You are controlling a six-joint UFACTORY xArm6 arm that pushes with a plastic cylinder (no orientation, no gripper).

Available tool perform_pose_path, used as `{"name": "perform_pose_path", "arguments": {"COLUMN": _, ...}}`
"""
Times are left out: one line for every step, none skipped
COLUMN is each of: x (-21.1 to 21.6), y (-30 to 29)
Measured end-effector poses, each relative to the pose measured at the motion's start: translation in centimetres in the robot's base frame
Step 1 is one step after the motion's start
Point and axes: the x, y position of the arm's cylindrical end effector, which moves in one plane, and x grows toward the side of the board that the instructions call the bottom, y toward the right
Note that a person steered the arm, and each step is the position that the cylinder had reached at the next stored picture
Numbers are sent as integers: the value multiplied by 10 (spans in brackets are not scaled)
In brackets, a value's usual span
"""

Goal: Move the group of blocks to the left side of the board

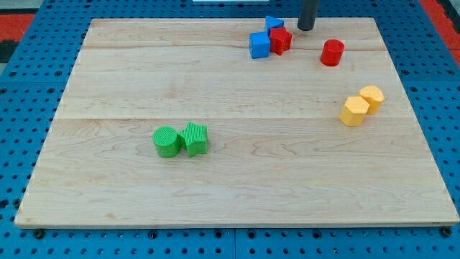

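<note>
My tip (306, 28) is at the view's top, just right of a tight cluster of three blocks: a blue cube (259, 44), a red star-like block (280, 39) and another blue block (273, 24) behind them. A red cylinder (332, 52) stands to the lower right of my tip, apart from the cluster. Two yellow blocks touch each other at the view's right: one (353, 111) in front, one (371, 97) behind. A green cylinder (166, 141) and a green star (194, 138) touch each other left of the board's centre.
The wooden board (108, 79) lies on a blue perforated table (21, 101). A red strip shows at the view's top corners.
</note>
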Motion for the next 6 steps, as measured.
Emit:
{"name": "perform_pose_path", "arguments": {"x": 7, "y": -81}}
{"name": "perform_pose_path", "arguments": {"x": 7, "y": -136}}
{"name": "perform_pose_path", "arguments": {"x": 8, "y": -114}}
{"name": "perform_pose_path", "arguments": {"x": -2, "y": -59}}
{"name": "perform_pose_path", "arguments": {"x": -8, "y": 0}}
{"name": "perform_pose_path", "arguments": {"x": 47, "y": -6}}
